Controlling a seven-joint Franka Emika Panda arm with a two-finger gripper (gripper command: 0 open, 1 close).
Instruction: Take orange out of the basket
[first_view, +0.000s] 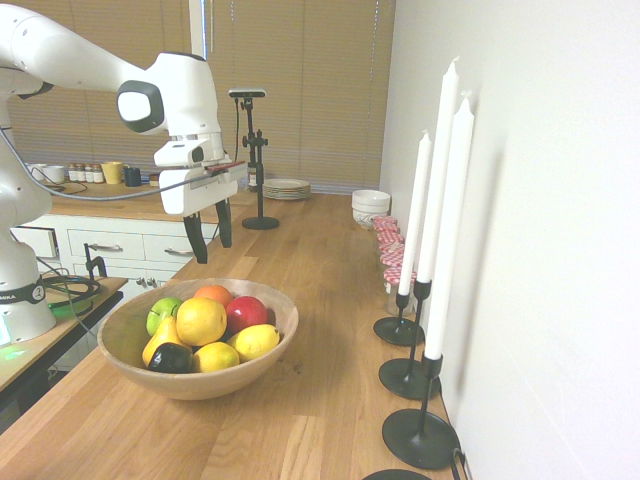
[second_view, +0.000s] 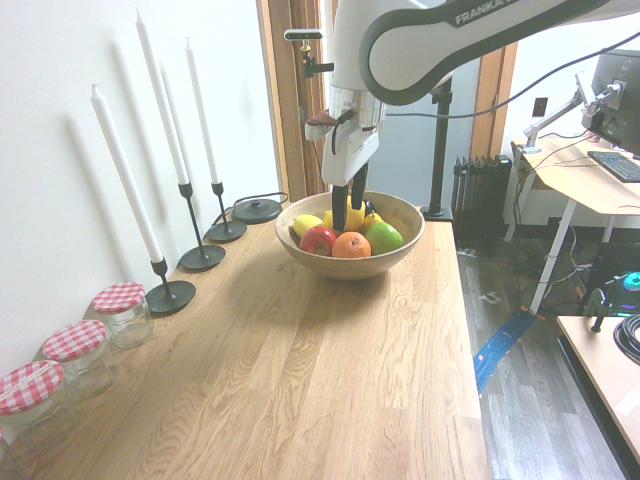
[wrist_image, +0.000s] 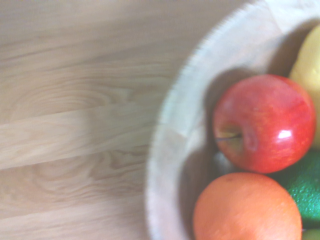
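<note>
While hand (first_view: 211, 242) hangs wide | basket (first_view: 262, 369) on wooden counter (second_view: 330, 370) | blinds (first_view: 320, 90) behind

candles (first_view: 437, 200): 3 | jars (second_view: 120, 310): at least 4 | basket (first_view: 130, 350): 1 | orange (second_view: 351, 245): 1

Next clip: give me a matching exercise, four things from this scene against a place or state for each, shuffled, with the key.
Things:
1. orange
2. claw
3. jars
4. candles

Places or states:
A. open, empty, above the bowl
B. upright in black holders along the wall
C. in the bowl beside the red apple
D. red checked lids, on the counter by the wall

Pairs: 1-C, 2-A, 3-D, 4-B
</note>
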